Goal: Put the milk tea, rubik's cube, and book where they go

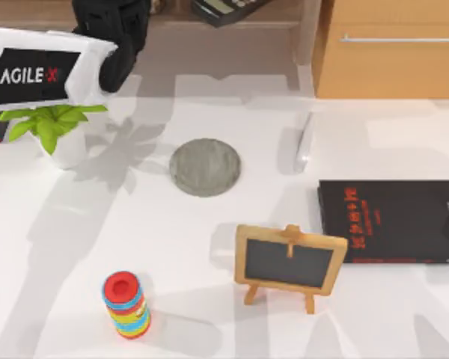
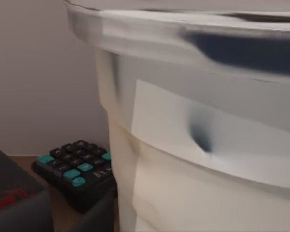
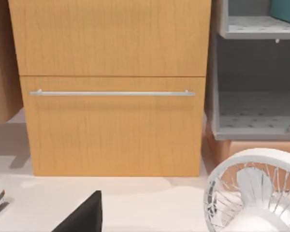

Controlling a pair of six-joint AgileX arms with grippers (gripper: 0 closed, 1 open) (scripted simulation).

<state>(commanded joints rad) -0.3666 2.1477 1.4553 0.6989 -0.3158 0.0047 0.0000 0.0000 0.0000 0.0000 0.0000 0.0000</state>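
Milk tea [image 2: 193, 145] close against the left wrist camera: pale lid rim above, clear wall, beige drink lower down. Just beside a black calculator [image 2: 75, 166] with teal keys on a wooden shelf at the bench's [image 1: 75, 247] far left. Left tool [image 1: 112, 34] up at that shelf; open or closed, cannot tell. Teal rounded thing, not the book, in the upper compartment of a grey rack [image 3: 253, 130]; lower compartment bare. Grey coaster [image 1: 204, 167] bare too.
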